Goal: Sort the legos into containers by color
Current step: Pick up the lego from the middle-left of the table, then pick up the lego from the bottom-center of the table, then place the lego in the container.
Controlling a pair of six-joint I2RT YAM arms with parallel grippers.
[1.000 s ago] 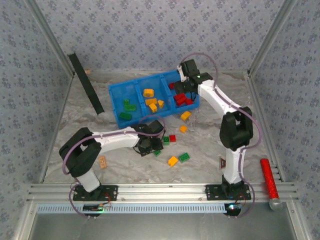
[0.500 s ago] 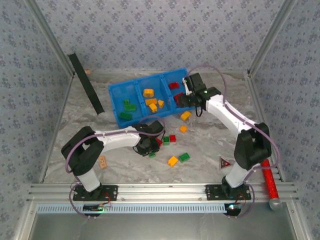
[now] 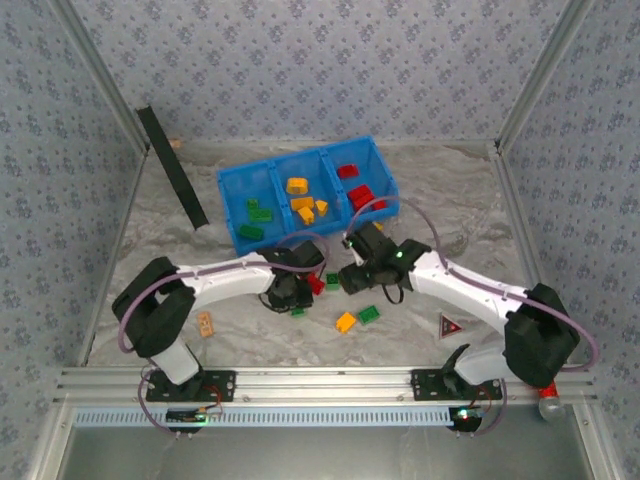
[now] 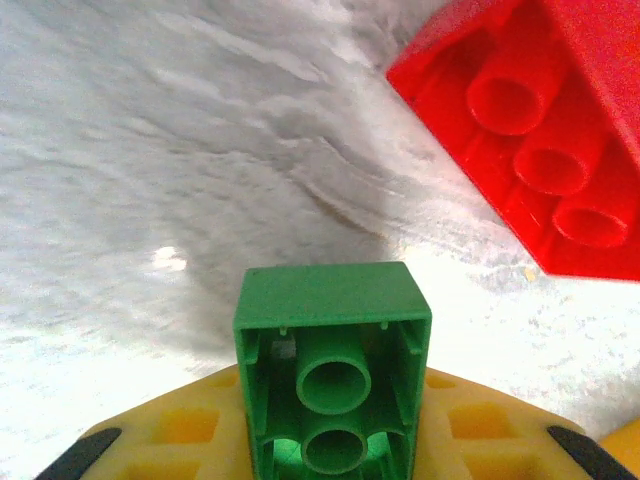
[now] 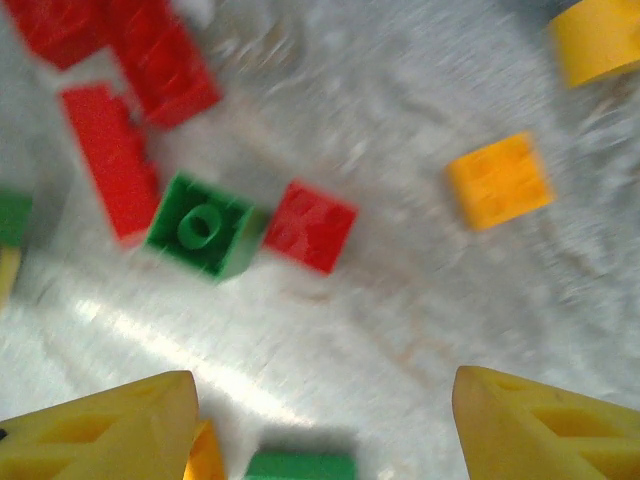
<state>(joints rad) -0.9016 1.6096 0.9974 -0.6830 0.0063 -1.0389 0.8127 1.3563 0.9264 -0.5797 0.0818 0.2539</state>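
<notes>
Containers (image 3: pixel 230 212) partly filled: greens left, oranges middle, reds right. Left fingers (image 4: pixel 170 435) clamped on a green lego (image 4: pixel 333 330), low over the surface (image 4: pixel 150 150). Right fingers (image 5: pixel 95 425) spread wide, empty, above loose legos (image 5: pixel 310 225) — roughly a handful left to sort.

table: grey-white marbled top (image 3: pixel 450 200), we see walls on three sides
bin: blue bin (image 3: pixel 232 200), three compartments, far middle
front bricks: green brick (image 3: pixel 369 313) just beside orange brick (image 3: pixel 346 322)
middle bricks: second green brick (image 3: pixel 331 281) just beside red brick (image 3: pixel 316 285)
tile: tan tile (image 3: pixel 206 323), flat, front left
sign: triangle sign (image 3: pixel 449 325), red-edged, front right
strip: black strip (image 3: pixel 172 167), far left; we can't tell if it leans
</notes>
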